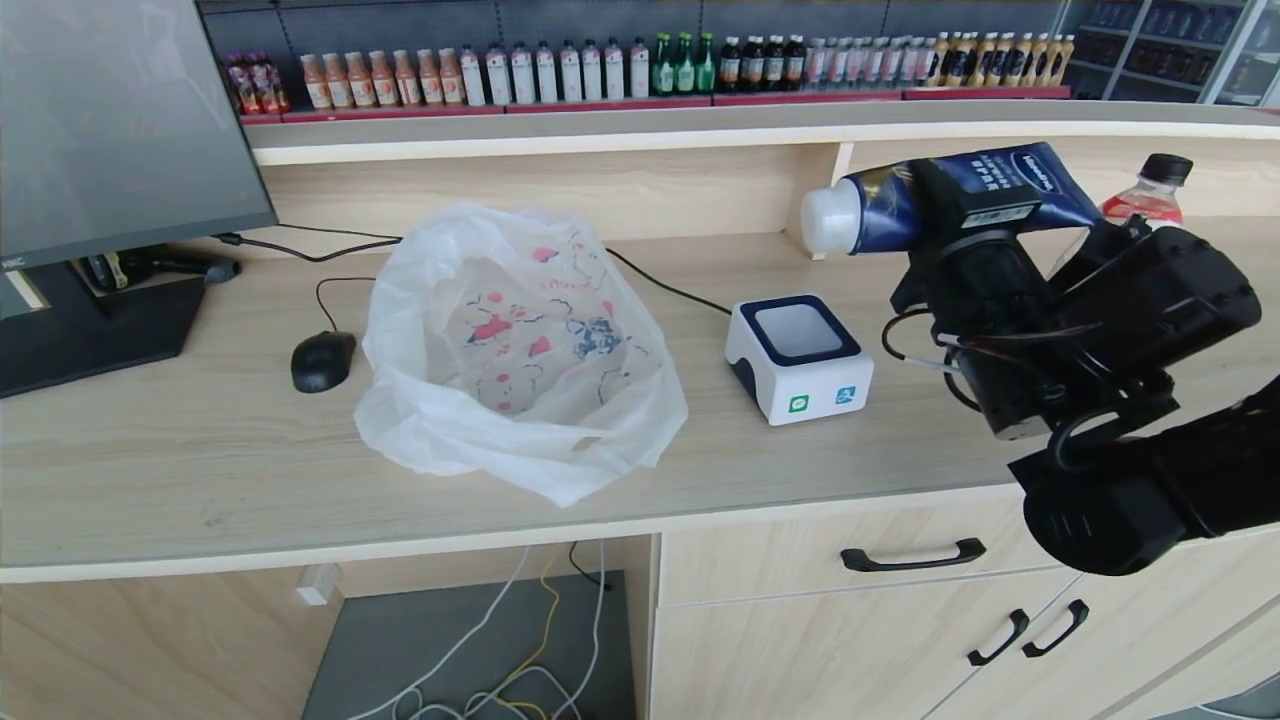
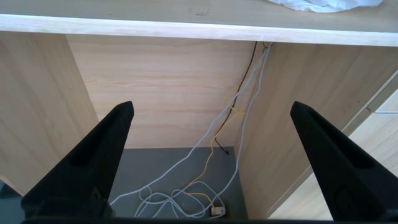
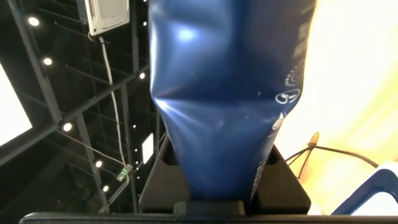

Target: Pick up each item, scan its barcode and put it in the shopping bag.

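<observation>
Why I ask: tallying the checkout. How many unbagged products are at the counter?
2: a blue tube in the right gripper, a black-capped bottle behind it. Others may be hidden.

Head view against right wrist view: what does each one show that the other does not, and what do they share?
The head view adds the shopping bag, the mouse and a black-capped bottle behind the arm. The right wrist view adds ceiling lights overhead. Both show the blue tube clamped in the right gripper, and the scanner on the counter.
</observation>
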